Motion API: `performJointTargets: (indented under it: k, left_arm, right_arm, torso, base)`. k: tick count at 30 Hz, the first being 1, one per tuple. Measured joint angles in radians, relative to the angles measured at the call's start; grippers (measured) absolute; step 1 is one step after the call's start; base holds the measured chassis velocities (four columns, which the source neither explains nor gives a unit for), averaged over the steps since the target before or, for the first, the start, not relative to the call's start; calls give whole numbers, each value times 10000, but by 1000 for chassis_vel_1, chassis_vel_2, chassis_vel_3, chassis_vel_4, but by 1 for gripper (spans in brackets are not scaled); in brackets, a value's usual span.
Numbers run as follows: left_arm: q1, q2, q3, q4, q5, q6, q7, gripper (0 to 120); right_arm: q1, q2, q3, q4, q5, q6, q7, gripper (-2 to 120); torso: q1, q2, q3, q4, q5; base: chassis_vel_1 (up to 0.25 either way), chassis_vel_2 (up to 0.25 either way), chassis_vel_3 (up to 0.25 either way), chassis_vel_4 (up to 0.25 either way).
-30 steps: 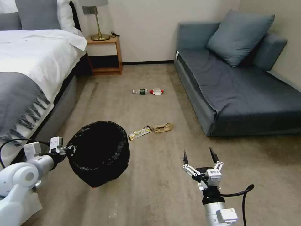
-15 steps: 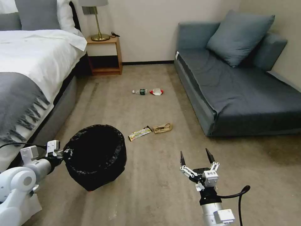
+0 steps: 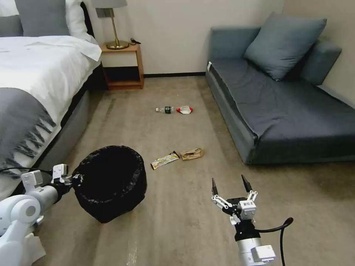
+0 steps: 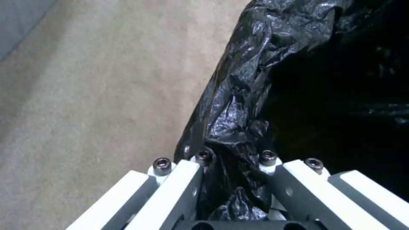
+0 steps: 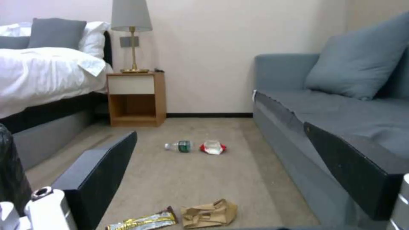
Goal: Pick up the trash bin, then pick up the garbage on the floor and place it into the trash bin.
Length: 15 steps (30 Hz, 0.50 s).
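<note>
Low on the left, held clear of the carpet (image 3: 177, 229): bin (image 3: 109, 183), left gripper (image 3: 68, 180) clamped on its near rim, jaws pinching rim and bag together as seen in the left wrist view (image 4: 232, 179). Mouth tilted up and forward, nothing visible inside. Probably light, being empty, but wide and hung from one edge, so likely to swing and sag; glossy bag (image 4: 238, 105) looks slick and soft, apt to slide under the pads unless hard rim is caught with it.

Ahead of the bin, on the floor between bed (image 3: 37, 85) and sofa (image 3: 281, 107): snack wrapper (image 3: 164, 160) and brown paper bag (image 3: 191, 153), just beside each other. Farther off, toward the nightstand (image 3: 122, 64): bottle (image 3: 165, 109) and red-and-white wrapper (image 3: 184, 109), almost touching.

Right gripper (image 3: 229, 184) low at front right, well short of the litter, jaws spread wide, holding nothing, facing the pieces in the right wrist view.

Handling, as a judgement: wrapper thin, flat, slippery, best pinched across its narrow width. Paper bag (image 5: 209, 213) crumpled, soft, light, easiest taken by a raised fold. Bottle (image 5: 181, 146) smooth, round, prone to roll; take across the body at the label. Red wrapper (image 5: 213, 147) crushable, any raised crease.
</note>
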Motion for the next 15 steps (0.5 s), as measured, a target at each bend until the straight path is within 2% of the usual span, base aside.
performJointTargets:
  k: [15]
  left_arm:
    - [-77, 81, -166, 142, -36, -6, 0, 4]
  right_arm:
    - [25, 0, -19, -66, 11, -9, -63, 100]
  torso:
    - [0, 0, 0, 1, 0]
  base:
    - [-50, 47, 50, -48]
